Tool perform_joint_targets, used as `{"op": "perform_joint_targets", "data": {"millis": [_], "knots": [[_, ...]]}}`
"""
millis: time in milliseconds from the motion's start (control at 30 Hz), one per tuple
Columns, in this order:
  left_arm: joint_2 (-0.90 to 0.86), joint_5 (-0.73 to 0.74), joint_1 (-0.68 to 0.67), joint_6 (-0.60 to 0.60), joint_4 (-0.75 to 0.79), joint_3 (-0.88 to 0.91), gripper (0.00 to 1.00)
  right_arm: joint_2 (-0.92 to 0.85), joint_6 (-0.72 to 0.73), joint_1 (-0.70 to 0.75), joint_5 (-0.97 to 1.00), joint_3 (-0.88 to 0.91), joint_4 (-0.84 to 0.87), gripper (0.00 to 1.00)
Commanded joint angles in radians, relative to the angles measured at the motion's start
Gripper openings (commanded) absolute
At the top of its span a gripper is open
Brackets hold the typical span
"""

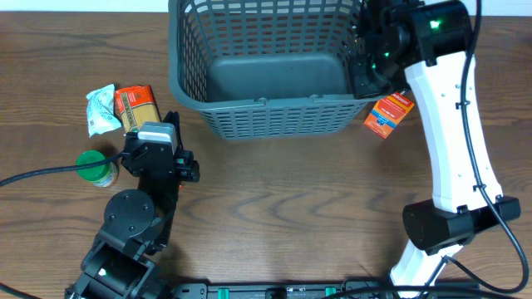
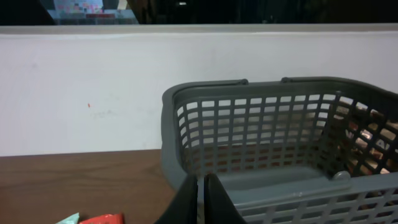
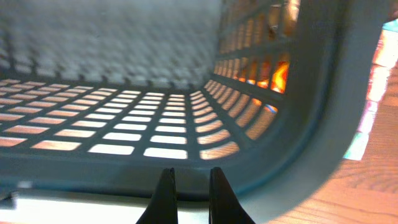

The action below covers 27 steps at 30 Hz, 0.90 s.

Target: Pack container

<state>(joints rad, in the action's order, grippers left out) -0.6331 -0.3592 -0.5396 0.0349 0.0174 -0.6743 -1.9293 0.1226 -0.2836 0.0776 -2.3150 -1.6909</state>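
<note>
Container (image 1: 274,120), dark grey with lattice walls, stands at the far middle of the worktop (image 1: 291,216). Furthest left lie a white-and-green packet (image 1: 100,109) and an orange box (image 1: 137,105) just beside it, with a green-lidded jar (image 1: 96,166) nearer the front. The left claw (image 2: 201,185) is just right of these and faces the container, its fingers nearly touching and empty. The right claw (image 3: 189,177) is inside the container's right end, fingers slightly parted with nothing between them. An orange packet (image 1: 389,114) lies just outside the container's right front corner.

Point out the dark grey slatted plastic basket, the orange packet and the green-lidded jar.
Dark grey slatted plastic basket (image 1: 274,120), overhead view, front wall.
Orange packet (image 1: 389,114), overhead view, middle.
Green-lidded jar (image 1: 89,160), overhead view, lid.
</note>
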Motion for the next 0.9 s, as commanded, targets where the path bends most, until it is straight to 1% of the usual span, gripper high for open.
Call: {"op": "perform_joint_targets", "data": {"millis": [0,167,267,433,533,667,700,833,867], "knots": [[0.001,-0.020,0.000,0.018,-0.008,-0.021,0.06,0.008,0.011,-0.027,0.004,0.009,-0.007,0.01],[0.001,-0.020,0.000,0.018,-0.033,-0.027,0.06,0.012,0.012,-0.016,0.036,-0.002,0.029,0.01],[0.001,-0.020,0.000,0.016,-0.130,-0.079,0.05,0.023,0.035,0.011,0.088,-0.033,0.056,0.01],[0.001,-0.020,0.000,-0.040,-0.391,-0.201,0.05,0.041,0.055,0.107,0.116,-0.079,0.091,0.01],[0.001,-0.021,0.017,-0.138,-0.575,-0.272,0.06,0.043,0.061,0.190,0.083,-0.080,0.113,0.01],[0.002,-0.018,0.074,-0.298,-0.820,-0.331,0.06,0.042,0.048,0.284,0.060,-0.080,0.121,0.01],[0.002,-0.006,0.083,-0.311,-0.870,-0.342,0.06,0.042,0.036,0.299,0.057,-0.080,0.127,0.01],[0.002,0.119,0.106,-0.311,-1.035,-0.412,0.06,0.042,0.004,0.332,0.041,-0.079,0.154,0.01],[0.002,0.125,0.109,-0.322,-1.066,-0.432,0.06,0.042,-0.003,0.335,0.041,-0.079,0.154,0.01]]}}
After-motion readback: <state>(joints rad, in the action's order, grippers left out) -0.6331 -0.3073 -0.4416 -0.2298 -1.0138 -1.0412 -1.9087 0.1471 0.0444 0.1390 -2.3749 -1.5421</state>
